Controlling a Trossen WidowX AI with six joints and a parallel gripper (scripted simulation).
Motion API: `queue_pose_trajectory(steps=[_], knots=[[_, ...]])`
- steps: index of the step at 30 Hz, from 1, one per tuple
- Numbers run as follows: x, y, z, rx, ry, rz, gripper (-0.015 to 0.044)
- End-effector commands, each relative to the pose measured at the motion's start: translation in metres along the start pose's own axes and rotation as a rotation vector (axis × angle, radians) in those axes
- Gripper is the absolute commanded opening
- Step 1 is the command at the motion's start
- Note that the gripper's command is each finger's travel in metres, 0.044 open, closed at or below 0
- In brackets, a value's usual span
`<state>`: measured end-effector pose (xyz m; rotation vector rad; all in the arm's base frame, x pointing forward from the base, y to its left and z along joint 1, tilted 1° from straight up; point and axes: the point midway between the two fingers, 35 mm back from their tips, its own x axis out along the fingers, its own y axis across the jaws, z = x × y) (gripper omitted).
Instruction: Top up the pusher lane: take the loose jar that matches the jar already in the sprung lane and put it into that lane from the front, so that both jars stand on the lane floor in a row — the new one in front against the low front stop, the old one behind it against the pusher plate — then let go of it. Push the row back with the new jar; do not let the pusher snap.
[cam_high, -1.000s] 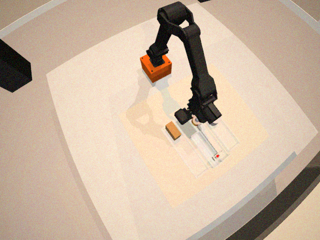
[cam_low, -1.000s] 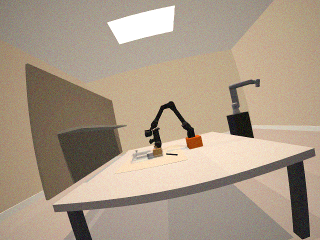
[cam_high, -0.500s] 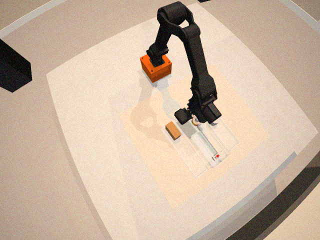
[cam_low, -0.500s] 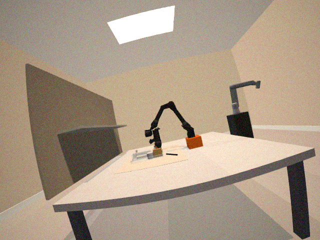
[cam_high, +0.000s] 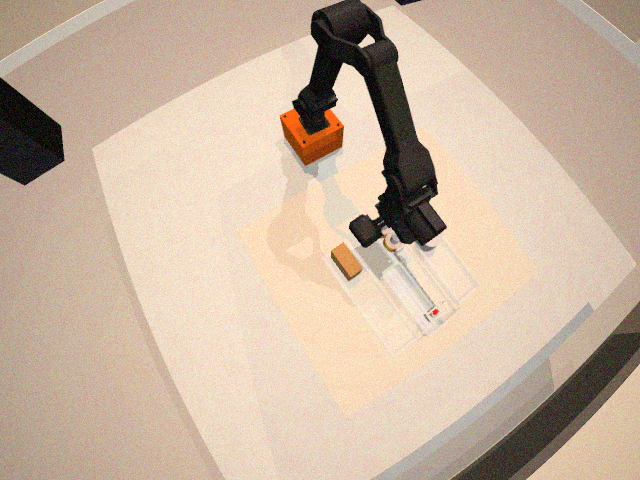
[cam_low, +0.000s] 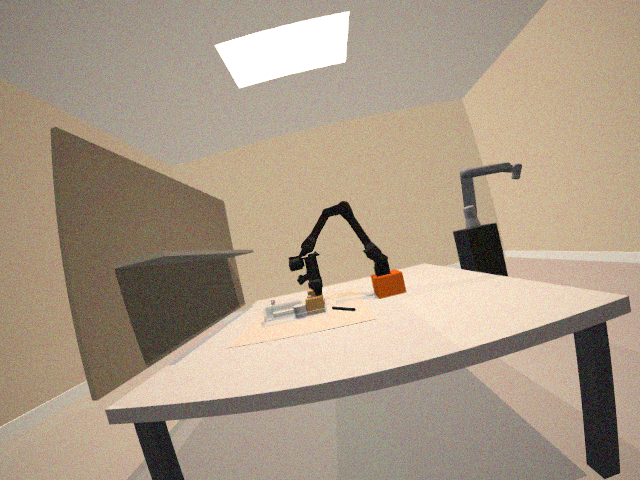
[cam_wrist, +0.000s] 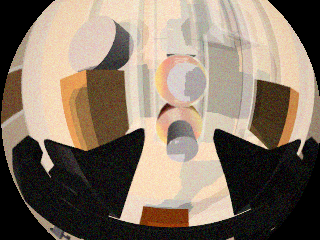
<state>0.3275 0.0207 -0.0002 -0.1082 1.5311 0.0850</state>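
Observation:
Two matching jars with peach-and-yellow bodies stand in a row in the clear sprung lane. The rear jar (cam_wrist: 162, 80) (cam_high: 392, 242) is against or close to the pusher plate (cam_wrist: 181, 54). The front jar (cam_wrist: 182, 149) has a grey cap and touches or nearly touches the rear one. My gripper (cam_wrist: 180, 134) is open around the front jar, with a gap visible on both sides of its cap. The low front stop cannot be made out. The pusher rod (cam_high: 416, 279) runs back along the lane towards a red mark (cam_high: 435, 312).
A different jar (cam_wrist: 92, 44) with a dark side and pale top stands to the left. A brown block (cam_high: 346, 260) (cam_low: 314, 303) (cam_wrist: 272, 110) is on the right, another brown block (cam_wrist: 107, 107) on the left. A black stick (cam_low: 343, 308) lies near the lanes.

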Motion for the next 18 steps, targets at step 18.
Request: queue_pose_trajectory(steps=[18], knots=[[-0.007, 0.000, -0.049, 0.001, 0.002, -0.001, 0.0310]])
